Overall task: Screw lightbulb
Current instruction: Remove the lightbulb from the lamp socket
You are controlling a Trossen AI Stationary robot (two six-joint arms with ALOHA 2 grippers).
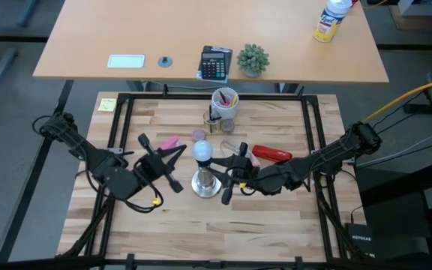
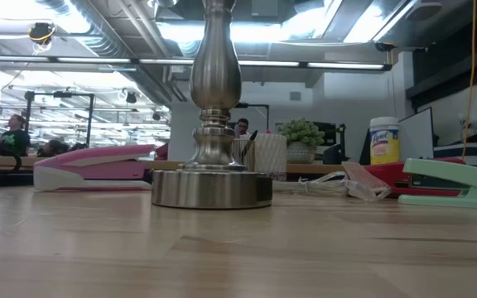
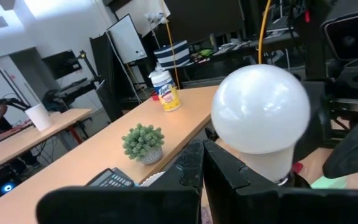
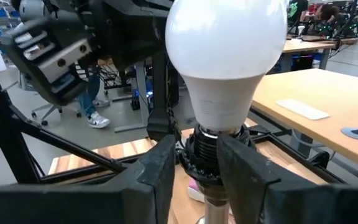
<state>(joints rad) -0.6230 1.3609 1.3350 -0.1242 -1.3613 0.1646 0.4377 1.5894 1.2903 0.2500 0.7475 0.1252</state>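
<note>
The white frosted lightbulb (image 1: 202, 151) stands upright in the socket on top of the silver metal stand (image 1: 205, 184). Its screw base is hidden inside the socket. The stand's round foot (image 2: 212, 189) rests on the wooden table. My right gripper (image 1: 217, 178) reaches in from the right and holds the stand's socket just below the bulb (image 4: 225, 50). My left gripper (image 1: 181, 152) is shut just left of the bulb (image 3: 260, 109). I cannot tell whether it touches the bulb. My right gripper pinches the dark socket collar (image 4: 199, 155) at the top of the stand between its two fingers (image 4: 163, 165), right under the bulb's neck. The fingers come in about level from the table's right. The stand is upright with its foot on the table.
On the table are a pink stapler (image 1: 169, 142), a small purple cap (image 1: 199, 136), a red stapler (image 1: 272, 154), a mint stapler (image 2: 462, 182) and a cup of pens (image 1: 225, 101) at the far side. The near part of the table (image 1: 201, 232) is bare wood.
</note>
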